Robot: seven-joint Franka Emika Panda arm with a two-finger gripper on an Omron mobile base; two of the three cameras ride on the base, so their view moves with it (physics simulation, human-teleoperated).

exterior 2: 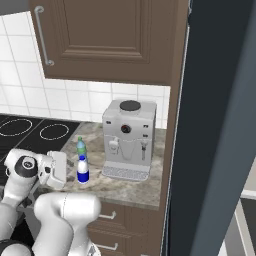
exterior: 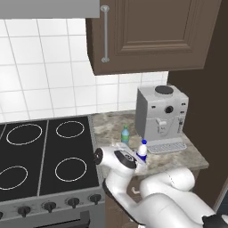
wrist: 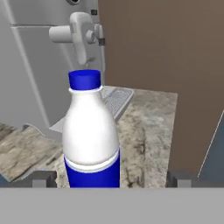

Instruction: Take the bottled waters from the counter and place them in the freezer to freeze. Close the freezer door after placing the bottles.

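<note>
Gripper (wrist: 109, 178) level, jaws wide, just short of white bottle (wrist: 92, 135).

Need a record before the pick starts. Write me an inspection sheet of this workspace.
Surface: mottled stone counter, beside the black stovetop.
Job's things: white bottle with blue cap and label, upright on the counter; green bottle upright just behind it. Slate-blue freezer door at the right edge of the right base view.
Clutter: grey coffee machine with drip tray, right of the bottles.
Grippers: tool open, fingertips just short of the white bottle, not closed on it.
Cables: nothing seen.
Surroundings: white wall tiles, brown wall cabinet above.
</note>
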